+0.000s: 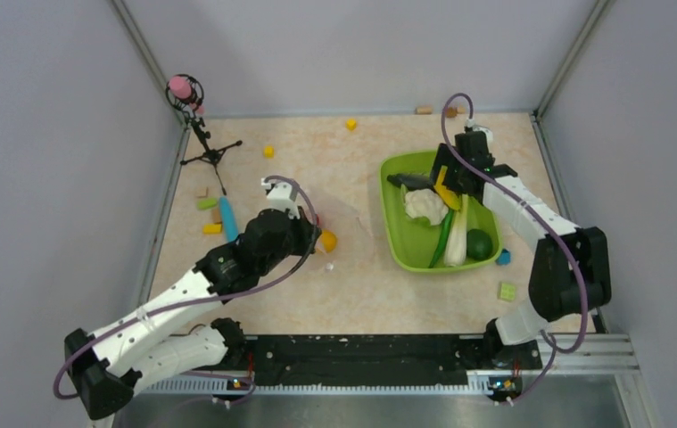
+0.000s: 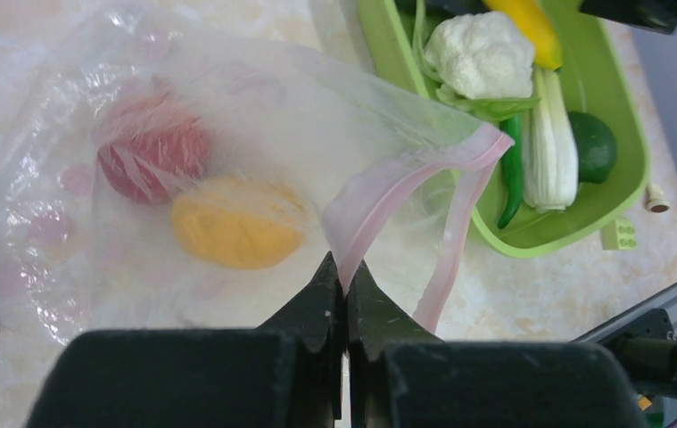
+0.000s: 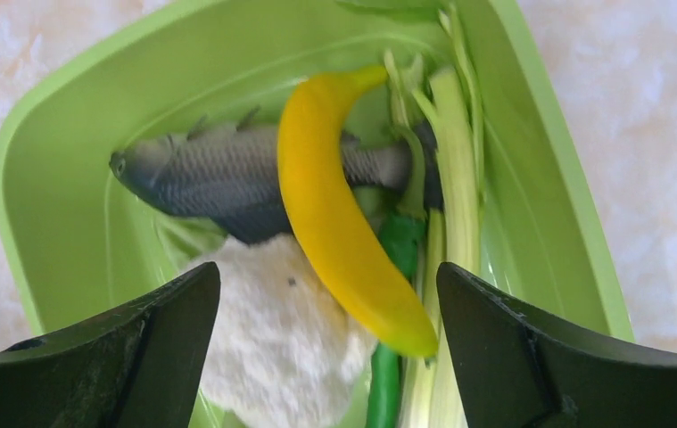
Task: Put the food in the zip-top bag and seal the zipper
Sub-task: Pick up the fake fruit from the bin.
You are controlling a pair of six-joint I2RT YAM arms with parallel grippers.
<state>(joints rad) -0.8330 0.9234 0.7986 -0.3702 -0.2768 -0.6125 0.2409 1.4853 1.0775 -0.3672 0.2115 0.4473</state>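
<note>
The clear zip-top bag [image 2: 254, 107] lies on the table with its mouth lifted. My left gripper [image 2: 346, 269] is shut on the pink zipper [image 2: 406, 176] at the mouth edge. Inside the bag lie a red tomato [image 2: 150, 152] and an orange piece [image 2: 236, 223]. More food sits in the lime-green tray [image 1: 394, 241]: a white cauliflower [image 3: 272, 348], a yellow banana [image 3: 330, 214], a grey fish [image 3: 201, 174], pale green stalks [image 3: 459, 160], a green pepper [image 2: 513, 178] and a dark green round fruit [image 1: 479, 242]. My right gripper [image 3: 327, 272] hangs open just above the banana and cauliflower, holding nothing.
A small tripod with a pink-topped microphone [image 1: 202, 143] stands at the back left. Loose blocks lie about: yellow ones [image 1: 350, 124] [image 1: 268, 152], a blue stick [image 1: 227, 218], a light green block [image 1: 507, 291] and a blue one [image 1: 503, 257] beside the tray. Grey walls enclose the table.
</note>
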